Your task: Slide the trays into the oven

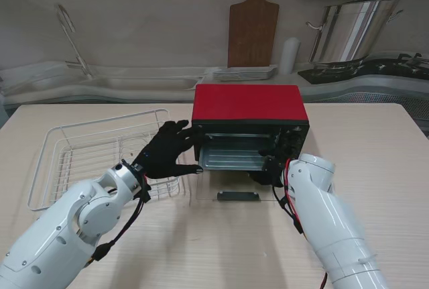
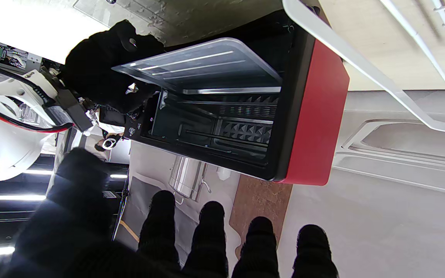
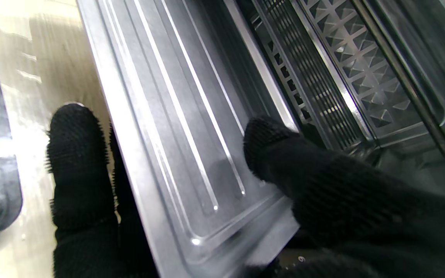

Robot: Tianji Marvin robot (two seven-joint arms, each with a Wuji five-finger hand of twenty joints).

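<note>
Oven (image 1: 249, 104) sits mid-table, red on top, its mouth facing me and its glass door (image 1: 234, 192) folded flat on the wood. A metal tray (image 1: 231, 156) rests partly inside the cavity, its near edge sticking out over the door.

The right hand (image 1: 269, 166) is at the tray's right corner. In the right wrist view the thumb (image 3: 272, 146) lies on the tray's ribbed floor (image 3: 176, 116) while the other fingers (image 3: 77, 154) sit under the rim, so the hand pinches the tray. From the stand, the white forearm lies to the right of that hand, and a dark glove shape shows by the oven's right front.

The left hand (image 1: 169, 151) is spread, fingers apart, holding nothing, just beside the oven's left front corner; it may be touching the casing, but the view is too coarse to be sure. In the left wrist view its thumb and four fingers show, cut off at the frame edge, with the oven (image 2: 311, 116) beyond them.

A white wire rack (image 1: 94, 151) stands on the table's left, partly covered by the left arm. Behind the table, a wooden board (image 1: 253, 24) leans on the wall and a steel pot (image 1: 348, 31) stands at the right.
</note>
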